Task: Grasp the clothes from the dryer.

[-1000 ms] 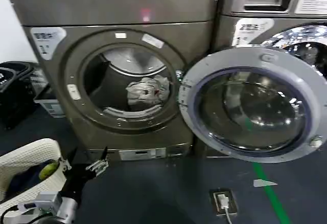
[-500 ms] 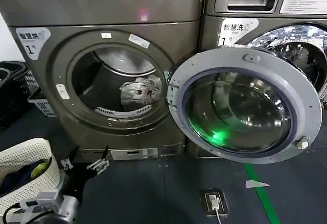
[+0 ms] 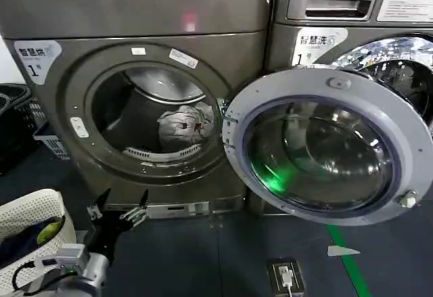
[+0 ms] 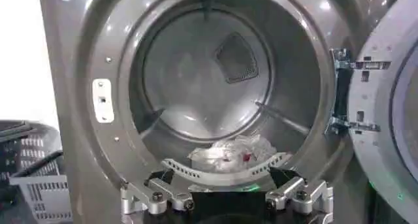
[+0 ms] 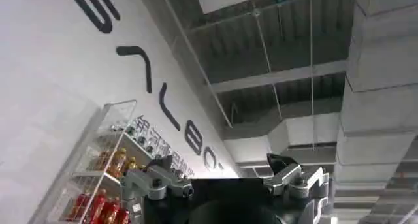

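Approaching: left end effector (image 3: 120, 211) is hovering released, fingers spread, low before the dryer (image 3: 135, 23) | clothes (image 3: 184, 125) are lying bunched on the drum floor, up and ahead through the porthole | right end effector (image 5: 228, 183) is pointing ceilingward, released, idle

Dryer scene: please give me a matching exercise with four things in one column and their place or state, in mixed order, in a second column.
Things:
1. clothes
2. dryer door
3. left pincer
4. white basket

Places or states:
A. swung open to the right
B. low, outside the dryer, open
C. on the floor at the left
D. bunched inside the drum

Pairs: 1-D, 2-A, 3-B, 4-C
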Robot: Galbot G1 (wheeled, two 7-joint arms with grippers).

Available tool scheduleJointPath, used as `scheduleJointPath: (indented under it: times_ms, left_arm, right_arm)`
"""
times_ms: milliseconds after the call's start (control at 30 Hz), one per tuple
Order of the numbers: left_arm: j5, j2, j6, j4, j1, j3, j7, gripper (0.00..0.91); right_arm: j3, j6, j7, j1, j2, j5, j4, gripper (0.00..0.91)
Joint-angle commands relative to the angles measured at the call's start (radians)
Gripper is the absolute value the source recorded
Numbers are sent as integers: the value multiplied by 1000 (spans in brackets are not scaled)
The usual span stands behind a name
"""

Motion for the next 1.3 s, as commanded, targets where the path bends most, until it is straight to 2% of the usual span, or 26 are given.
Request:
scheduleJointPath:
  times_ms: [33, 1300]
  left_arm:
    - [-1, 0, 3, 2, -4, 2, 0, 907]
    - [4, -10, 5, 4, -7, -3, 1, 907]
  right_arm:
    - [2, 6, 0, 0, -1, 0, 0, 907]
    - [-8, 33, -29, 4, 6, 6, 3, 907]
